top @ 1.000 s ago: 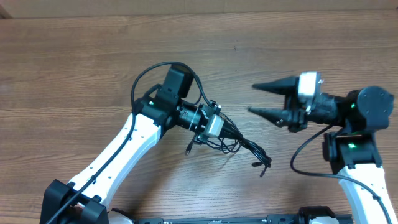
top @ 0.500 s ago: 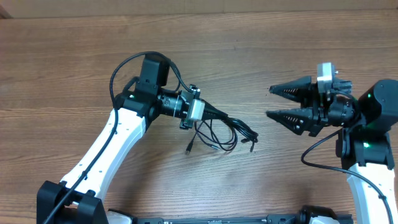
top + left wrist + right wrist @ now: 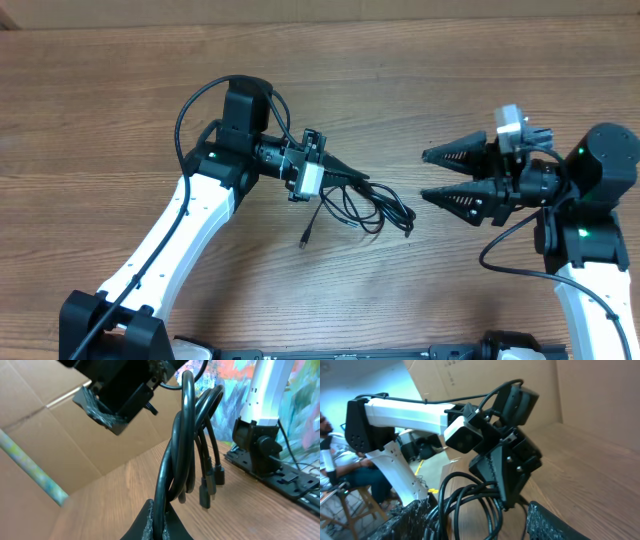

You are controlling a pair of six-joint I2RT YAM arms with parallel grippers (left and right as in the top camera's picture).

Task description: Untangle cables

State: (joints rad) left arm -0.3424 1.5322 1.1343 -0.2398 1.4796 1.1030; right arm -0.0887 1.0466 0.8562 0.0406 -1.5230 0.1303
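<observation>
Pinched the cables (image 3: 392, 206) tight in the left claw (image 3: 358, 181), squeezed together on them, with loops and plugs dangling above the wooden table (image 3: 120, 90). Held the right claw (image 3: 424, 175) wide apart, near the bunch, not touching.

Overhead looks straight down; both wrist views face each other, close on the cables (image 3: 176, 445).
</observation>
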